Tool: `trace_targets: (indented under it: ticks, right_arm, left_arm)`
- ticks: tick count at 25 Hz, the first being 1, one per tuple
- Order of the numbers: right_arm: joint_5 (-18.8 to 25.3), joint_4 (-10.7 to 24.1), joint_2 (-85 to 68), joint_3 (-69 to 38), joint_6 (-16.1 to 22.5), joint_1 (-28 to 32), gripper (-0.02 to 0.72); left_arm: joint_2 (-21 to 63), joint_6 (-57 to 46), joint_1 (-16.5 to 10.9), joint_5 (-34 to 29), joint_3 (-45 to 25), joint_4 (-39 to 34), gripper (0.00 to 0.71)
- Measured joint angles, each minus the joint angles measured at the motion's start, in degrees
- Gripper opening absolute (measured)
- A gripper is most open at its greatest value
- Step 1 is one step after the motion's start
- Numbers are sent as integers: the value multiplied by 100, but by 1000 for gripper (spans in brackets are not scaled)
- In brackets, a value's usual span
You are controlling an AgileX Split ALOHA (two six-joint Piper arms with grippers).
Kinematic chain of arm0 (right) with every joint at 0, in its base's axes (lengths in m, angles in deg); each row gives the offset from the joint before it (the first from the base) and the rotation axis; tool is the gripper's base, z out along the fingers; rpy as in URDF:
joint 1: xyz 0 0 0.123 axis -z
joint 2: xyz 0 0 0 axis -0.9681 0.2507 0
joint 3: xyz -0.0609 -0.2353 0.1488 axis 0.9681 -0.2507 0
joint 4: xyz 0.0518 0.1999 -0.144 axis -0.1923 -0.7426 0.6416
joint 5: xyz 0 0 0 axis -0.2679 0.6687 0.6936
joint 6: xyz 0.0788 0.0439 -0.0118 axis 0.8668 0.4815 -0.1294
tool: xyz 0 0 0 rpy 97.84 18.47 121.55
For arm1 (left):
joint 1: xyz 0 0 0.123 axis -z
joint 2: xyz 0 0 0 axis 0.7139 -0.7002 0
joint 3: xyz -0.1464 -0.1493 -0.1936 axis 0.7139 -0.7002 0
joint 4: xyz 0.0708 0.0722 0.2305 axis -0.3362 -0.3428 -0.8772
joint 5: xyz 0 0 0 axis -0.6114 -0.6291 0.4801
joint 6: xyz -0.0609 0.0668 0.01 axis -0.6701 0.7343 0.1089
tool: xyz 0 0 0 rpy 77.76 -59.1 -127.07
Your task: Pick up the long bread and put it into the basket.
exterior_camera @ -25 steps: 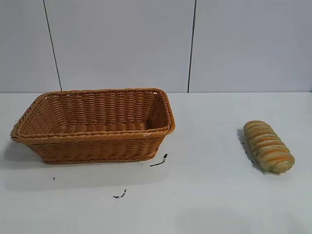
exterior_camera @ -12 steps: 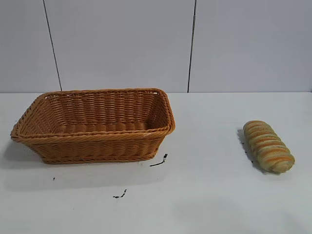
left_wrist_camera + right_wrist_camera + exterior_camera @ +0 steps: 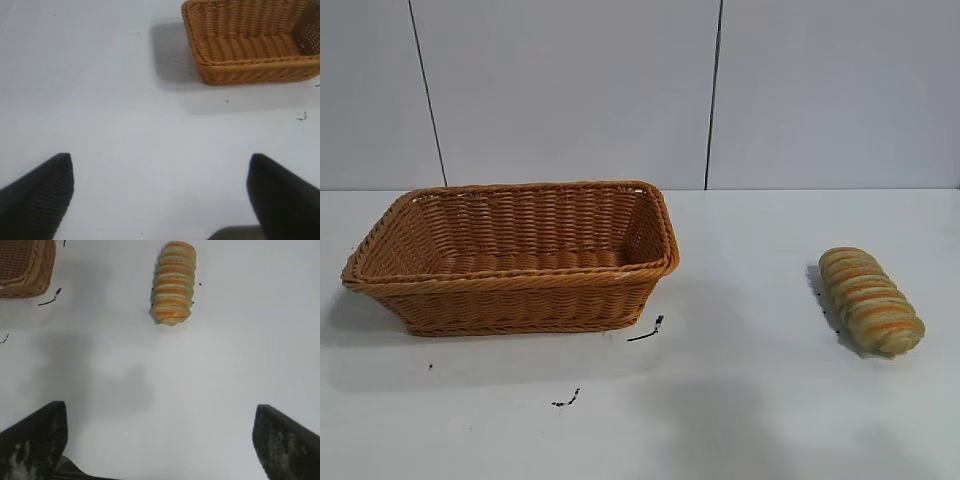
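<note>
Right wrist view is showing the right claw spread wide, the long bread lying ahead for grasping, while the left claw is waiting apart too, facing the basket

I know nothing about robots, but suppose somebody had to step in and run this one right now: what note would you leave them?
Left end effector: open, holding nothing, above bare table short of the basket.
Right end effector: open, holding nothing, above the table short of the long bread.
Long bread lies on the table, well to the right of the basket, untouched.
Done: nothing.
Left: grasp the bread, probably with the right arm, carry it over, release it into the basket.
</note>
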Motion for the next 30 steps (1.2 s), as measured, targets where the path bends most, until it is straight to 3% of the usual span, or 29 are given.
trace_targets:
  ticks: [13, 23, 30]
  right_arm:
    - [-196, 143, 2977, 1901, -83, 0, 690]
    - [-794, 236, 4171, 2065, -155, -261, 690]
    - [-1186, 271, 4746, 2070, 35, -231, 690]
  left_arm:
    - [0, 0, 0, 0, 0, 0, 693]
    - [0, 0, 0, 0, 0, 0, 693]
    - [0, 0, 0, 0, 0, 0, 693]
